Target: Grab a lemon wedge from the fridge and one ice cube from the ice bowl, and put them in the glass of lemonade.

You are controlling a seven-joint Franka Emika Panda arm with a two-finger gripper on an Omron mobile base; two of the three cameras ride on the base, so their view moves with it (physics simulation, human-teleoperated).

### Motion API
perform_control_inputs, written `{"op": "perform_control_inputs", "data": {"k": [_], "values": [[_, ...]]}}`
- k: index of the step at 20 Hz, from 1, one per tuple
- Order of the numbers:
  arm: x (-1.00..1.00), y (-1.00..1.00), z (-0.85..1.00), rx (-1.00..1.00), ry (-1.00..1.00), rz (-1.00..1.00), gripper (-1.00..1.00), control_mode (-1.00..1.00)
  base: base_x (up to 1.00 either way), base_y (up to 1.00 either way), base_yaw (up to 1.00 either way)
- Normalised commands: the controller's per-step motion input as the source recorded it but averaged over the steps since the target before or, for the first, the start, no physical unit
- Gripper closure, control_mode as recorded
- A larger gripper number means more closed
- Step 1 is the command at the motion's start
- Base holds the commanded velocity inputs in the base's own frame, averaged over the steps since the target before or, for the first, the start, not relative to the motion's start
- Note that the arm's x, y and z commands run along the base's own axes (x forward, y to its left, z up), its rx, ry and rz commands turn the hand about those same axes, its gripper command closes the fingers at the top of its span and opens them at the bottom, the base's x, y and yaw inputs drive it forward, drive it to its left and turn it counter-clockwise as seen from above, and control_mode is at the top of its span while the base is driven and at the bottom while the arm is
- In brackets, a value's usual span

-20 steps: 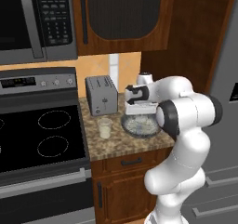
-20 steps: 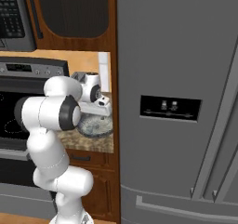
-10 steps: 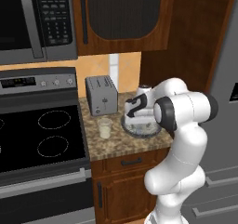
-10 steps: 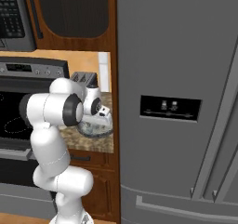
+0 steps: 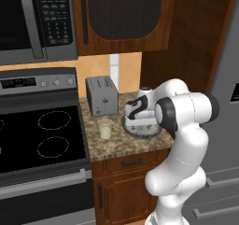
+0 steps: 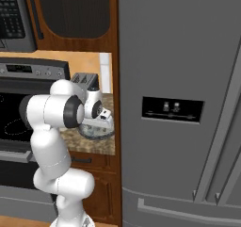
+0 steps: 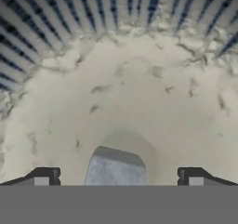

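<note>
**Hand view: end effector poised over the ice cube**

Hand view looks straight down into the ice bowl (image 7: pixel 139 93), its pale, speckled inside spread beneath the ribbed rim. A single pale grey ice cube (image 7: pixel 115 168) sits on the bowl's floor, right between the two dark fingertips (image 7: pixel 44 176) of the end effector (image 7: pixel 118 179), which stands wide open with nothing in it.

From the left base view, the arm reaches down over the ice bowl (image 5: pixel 156 131) on the speckled worktop (image 5: pixel 107 144). The glass of lemonade (image 5: pixel 105 128) stands just left of the bowl, in front of the silver toaster (image 5: pixel 102 95). From the right base view, the fridge (image 6: pixel 179 103) rises to the right of the bowl with its doors shut; I cannot see the lemon wedge.

To my eye, the step in hand is the ice cube pick. The cube looks lined up between the fingers, so the next move calls for a short further descent, then closing squarely on the cube's sides. It is small and likely slippery, so a centred grip matters before lifting it across to the glass. The fridge trip looks still to come.
</note>
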Motion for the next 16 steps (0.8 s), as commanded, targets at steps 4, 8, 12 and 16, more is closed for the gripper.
{"op": "perform_control_inputs", "data": {"k": [4,8,12,16], "values": [[-0.07,0.00,-0.10,0.00,0.01,0.00,-1.00,-1.00,0.00,0.00,0.00],[-0.03,0.00,-0.03,0.00,0.01,0.00,-1.00,-1.00,0.00,0.00,0.00],[0.00,0.00,0.00,0.00,0.00,0.00,-1.00,-1.00,0.00,0.00,0.00],[0.00,0.00,-0.35,0.05,0.00,0.00,-1.00,-1.00,0.00,0.00,0.00]]}}
